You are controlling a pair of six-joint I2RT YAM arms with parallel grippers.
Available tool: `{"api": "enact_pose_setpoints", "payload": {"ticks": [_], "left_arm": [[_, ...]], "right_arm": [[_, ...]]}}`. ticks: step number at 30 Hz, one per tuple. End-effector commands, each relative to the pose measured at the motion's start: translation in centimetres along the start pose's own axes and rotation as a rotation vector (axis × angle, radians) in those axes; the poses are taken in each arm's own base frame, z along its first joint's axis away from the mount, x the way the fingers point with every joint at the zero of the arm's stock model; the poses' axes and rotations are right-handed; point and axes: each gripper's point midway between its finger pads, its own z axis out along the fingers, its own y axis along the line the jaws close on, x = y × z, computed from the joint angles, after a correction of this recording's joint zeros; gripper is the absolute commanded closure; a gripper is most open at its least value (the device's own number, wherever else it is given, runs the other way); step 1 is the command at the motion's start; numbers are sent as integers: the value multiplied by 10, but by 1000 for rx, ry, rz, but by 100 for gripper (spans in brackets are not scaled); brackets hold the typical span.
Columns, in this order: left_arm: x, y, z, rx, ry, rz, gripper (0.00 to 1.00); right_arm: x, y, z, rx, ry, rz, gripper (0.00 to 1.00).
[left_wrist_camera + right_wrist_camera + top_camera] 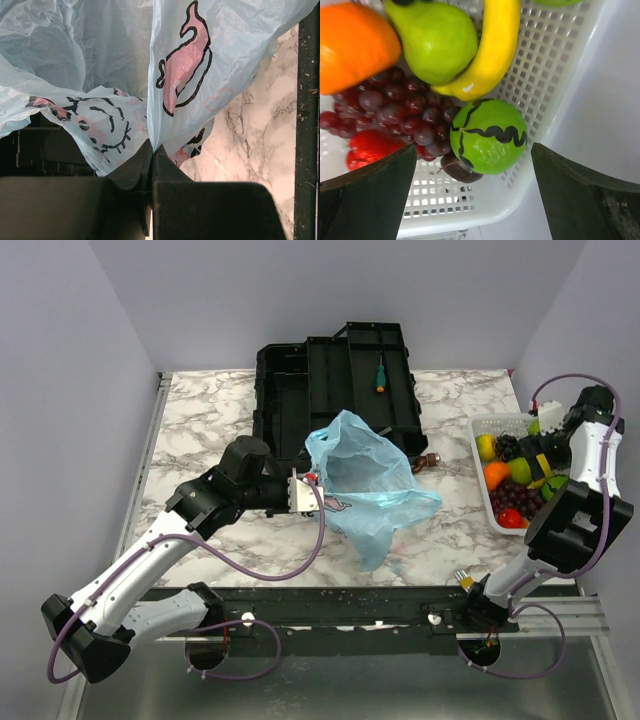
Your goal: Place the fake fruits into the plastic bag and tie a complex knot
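The light-blue plastic bag [368, 485] with its pink cartoon print lies mid-table, mouth gaping upward. My left gripper [305, 490] is shut on the bag's left rim; in the left wrist view a fold of the plastic bag [200, 65] runs down between the closed fingertips [152, 150]. The fake fruits [515, 480] fill a white mesh basket [483, 426] at the right. My right gripper [474, 172] hangs open over them, jaws either side of a green striped melon [489, 136], above it and apart. An orange [352, 45], green pear [435, 37], banana [492, 47], grapes [395, 107] and a red fruit [370, 147] lie beside it.
A black open toolbox [335, 380] stands behind the bag with a green-handled screwdriver [380, 373] on it. A small brown object [430, 460] lies right of the bag. The basket's rim [485, 212] sits close to the right wall [615, 90].
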Motion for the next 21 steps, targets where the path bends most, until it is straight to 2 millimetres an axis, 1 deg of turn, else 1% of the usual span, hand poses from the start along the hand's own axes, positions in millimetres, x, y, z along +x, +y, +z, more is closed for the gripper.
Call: {"api": "enact_pose_setpoints", "payload": {"ticks": [1,4,8,16,18,19,20,21], "left_arm": [[-9,3,5,10,-40,24,100],[-7,4,5,6,-29,37,100],[-7,3,4,12,-26,41,100],[-11,7,3,2,-27,49,100],[-10,6,2,2,-27,51,100],[-10,6,2,2,-26,51,100],[-9,5,2,4,-25,51,100],[-9,5,2,5,-27,52,100]], "right_arm": [[27,-31,10,115,71,-90,0],[44,-38,27,96,112,-67,0],[51,-35,35,95,119,-77,0],[71,-13,44,28,172,-96,1],[72,-11,44,24,170,-94,5],[71,-12,43,25,168,-95,9],[67,-13,39,23,157,-90,14],[62,-14,34,18,141,-80,22]]}}
